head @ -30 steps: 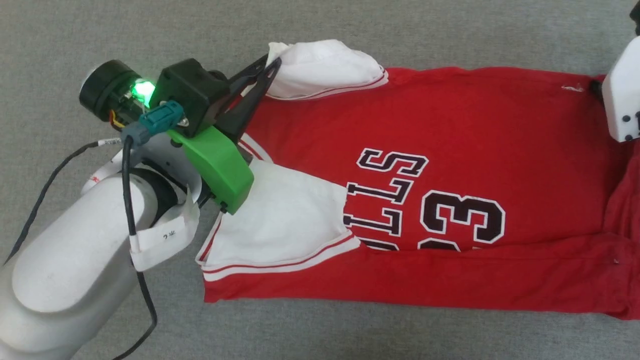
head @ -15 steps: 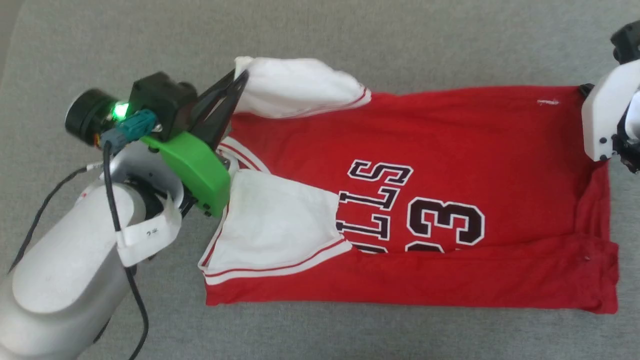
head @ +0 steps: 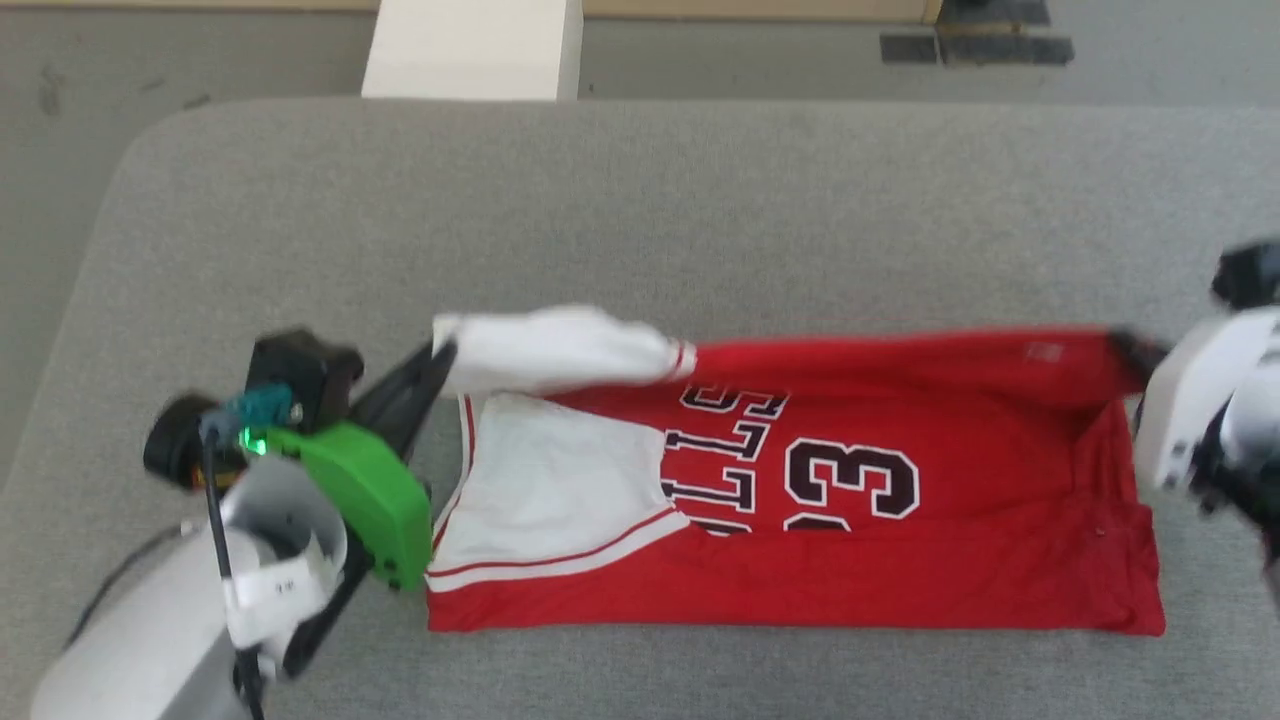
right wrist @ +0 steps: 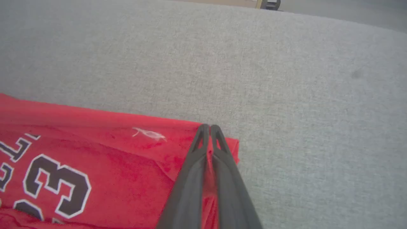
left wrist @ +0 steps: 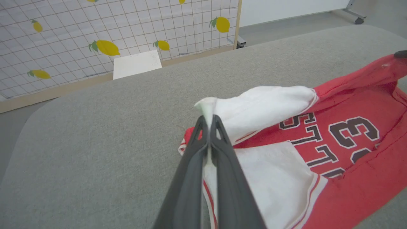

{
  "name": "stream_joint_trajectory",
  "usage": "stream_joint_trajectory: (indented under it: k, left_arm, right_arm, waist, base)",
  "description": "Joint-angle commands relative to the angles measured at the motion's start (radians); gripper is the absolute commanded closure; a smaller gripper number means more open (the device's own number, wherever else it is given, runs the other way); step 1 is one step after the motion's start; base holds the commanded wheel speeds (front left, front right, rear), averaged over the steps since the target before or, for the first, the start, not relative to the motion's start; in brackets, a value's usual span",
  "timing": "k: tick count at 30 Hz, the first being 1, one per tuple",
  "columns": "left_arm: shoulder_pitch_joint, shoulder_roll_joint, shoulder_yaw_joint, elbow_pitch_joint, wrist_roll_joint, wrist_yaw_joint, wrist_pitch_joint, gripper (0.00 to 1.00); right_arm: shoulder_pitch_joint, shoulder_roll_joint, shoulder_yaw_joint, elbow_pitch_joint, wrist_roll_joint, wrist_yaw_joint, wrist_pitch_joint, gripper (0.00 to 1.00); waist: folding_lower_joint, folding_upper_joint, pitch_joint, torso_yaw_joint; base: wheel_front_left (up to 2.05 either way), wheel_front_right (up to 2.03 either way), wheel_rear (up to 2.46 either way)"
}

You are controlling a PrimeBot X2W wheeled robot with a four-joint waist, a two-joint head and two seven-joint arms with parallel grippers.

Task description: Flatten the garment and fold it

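A grey fabric surface [head: 640,220] carries the garment [head: 900,575].

Lighting was bright, even and soft, with only faint shadows beneath the garment [head: 800,580]. The head view was smeared by motion blur (worst around the right hand [head: 1130,350] at its edge); both wrist views looked sharper.

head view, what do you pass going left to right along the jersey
left claw → white sleeve it pinches → black lettering → number 23 → right claw on the red jersey corner
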Motion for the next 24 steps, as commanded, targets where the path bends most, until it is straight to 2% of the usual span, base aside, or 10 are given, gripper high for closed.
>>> stream_joint_trajectory:
  k: [1, 7, 11, 16, 23, 24]
  left_arm:
    - [0.037, 0.012, -0.006, -0.004, -0.007, 0.010, -0.002, 1.00]
    - [0.158, 0.040, -0.047, 0.006, -0.043, 0.022, 0.028, 1.00]
    - [0.194, 0.048, -0.079, 0.036, -0.058, 0.009, 0.062, 1.00]
    - [0.200, 0.032, -0.111, 0.097, -0.066, -0.016, 0.086, 1.00]
    - [0.176, -0.006, -0.140, 0.189, -0.056, -0.052, 0.078, 1.00]
    - [0.171, -0.014, -0.144, 0.203, -0.054, -0.057, 0.074, 0.76]
  right_arm:
    - [0.049, 0.007, -0.004, -0.020, 0.016, -0.001, 0.012, 1.00]
    - [0.218, -0.023, 0.000, -0.107, 0.034, -0.001, 0.060, 1.00]
    - [0.281, -0.044, 0.012, -0.140, 0.014, -0.001, 0.084, 1.00]
    - [0.307, -0.076, 0.053, -0.166, -0.039, -0.001, 0.104, 1.00]
    - [0.293, -0.087, 0.105, -0.157, -0.061, -0.001, 0.111, 1.00]
    - [0.290, -0.087, 0.108, -0.153, -0.061, -0.001, 0.111, 0.61]
  waist:
    - [0.0001, 0.0000, -0.046, 0.000]
    - [0.0001, 0.0000, -0.060, 0.004]
    - [0.0001, 0.0000, -0.058, 0.007]
    - [0.0001, 0.0000, -0.047, 0.006]
    - [0.0001, 0.0000, -0.030, 0.002]
    - [0.0001, 0.0000, -0.029, 0.002]
  base:
    - [0.00, 0.00, 0.00]
    - [0.00, 0.00, 0.00]
    - [0.00, 0.00, 0.00]
    - [0.00, 0.00, 0.00]
    - [0.00, 0.00, 0.00]
    - [0.00, 0.00, 0.00]
